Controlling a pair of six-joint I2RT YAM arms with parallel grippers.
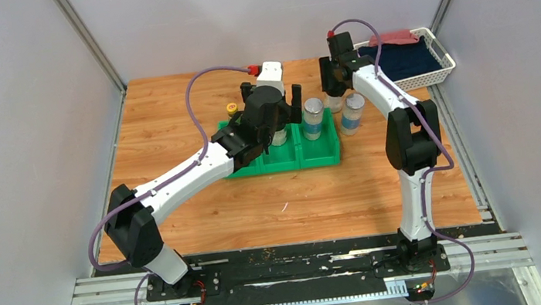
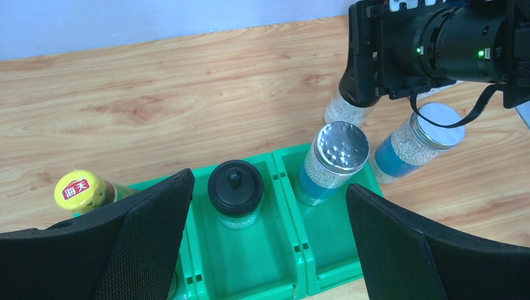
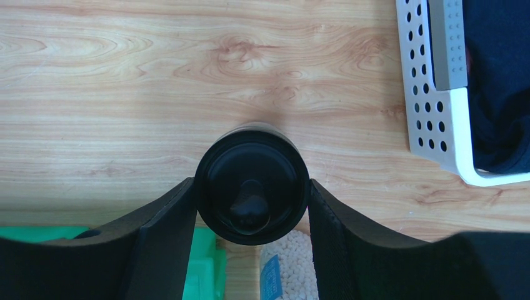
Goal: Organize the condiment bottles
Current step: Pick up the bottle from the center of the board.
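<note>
The black-knob-lidded bottle (image 3: 252, 184), judged rigid, light and probably slippery glass, stood on the surface (image 3: 125, 75) at 1 o'clock from the green bin (image 1: 321, 159), the right jaws closed on its lid rim, the left jaws spread wide and empty.

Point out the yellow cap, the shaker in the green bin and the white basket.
yellow cap (image 2: 80, 189): left wrist view, its red label.
shaker (image 2: 342, 147): left wrist view, lid centre.
white basket (image 3: 425, 94): right wrist view, perforated wall.

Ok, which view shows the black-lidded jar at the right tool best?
Right wrist: the black-lidded jar sits centred, gripped by the right tool. Left wrist shows only its pale lower body; top external hides most of it.
</note>
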